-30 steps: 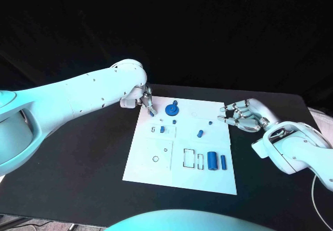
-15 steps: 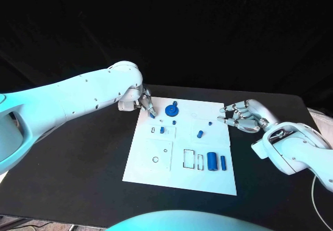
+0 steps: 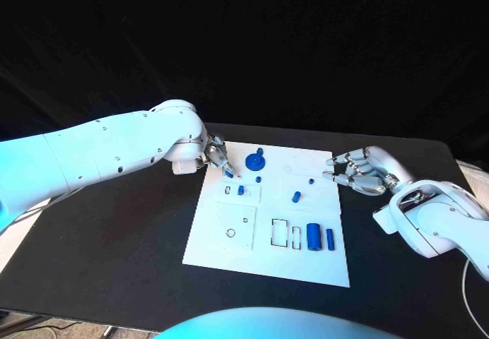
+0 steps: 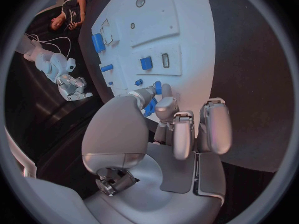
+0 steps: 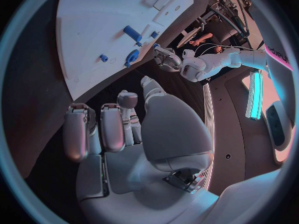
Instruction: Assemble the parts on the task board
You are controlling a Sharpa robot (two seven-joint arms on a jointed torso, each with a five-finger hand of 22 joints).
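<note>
The white task board lies in the middle of the black table. My left hand hovers over the board's far left corner and pinches a small blue part between thumb and finger; the left wrist view shows that blue part at the fingertips of my left hand. A blue round gear-like part sits just right of it. My right hand hangs beside the board's right edge, fingers curled, nothing in them. In the right wrist view my right hand is off the board.
Other blue parts sit on the board: a small block, two small pieces, a thick cylinder and a slim one near the front. Empty outlined slots lie beside them.
My left hand with the blue part has drifted slightly toward the board's middle and nearer me, and its arm has swung outward. The right hand has stayed put.
</note>
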